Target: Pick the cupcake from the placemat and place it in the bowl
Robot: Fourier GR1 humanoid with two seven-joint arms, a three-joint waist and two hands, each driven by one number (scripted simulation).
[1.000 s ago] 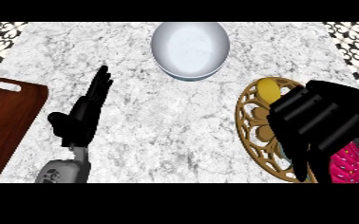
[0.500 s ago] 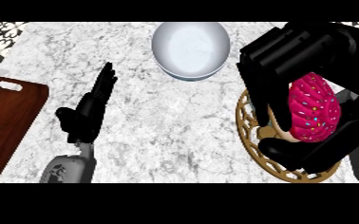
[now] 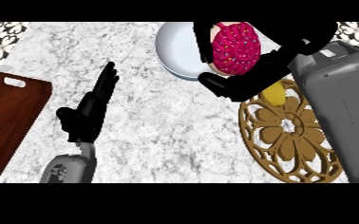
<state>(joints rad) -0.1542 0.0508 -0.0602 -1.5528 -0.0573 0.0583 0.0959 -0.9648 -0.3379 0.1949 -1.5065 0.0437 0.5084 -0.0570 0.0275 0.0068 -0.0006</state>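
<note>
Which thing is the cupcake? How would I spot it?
Find the pale round bowl at the counter's far edge. The black right hand beside it curls round the cupcake, over the bowl's right side. It is the only bright pink, sprinkle-dotted thing there.

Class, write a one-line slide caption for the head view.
Right hand holds the pink cupcake over the white bowl's edge, beside the round placemat; left hand rests open.
</note>
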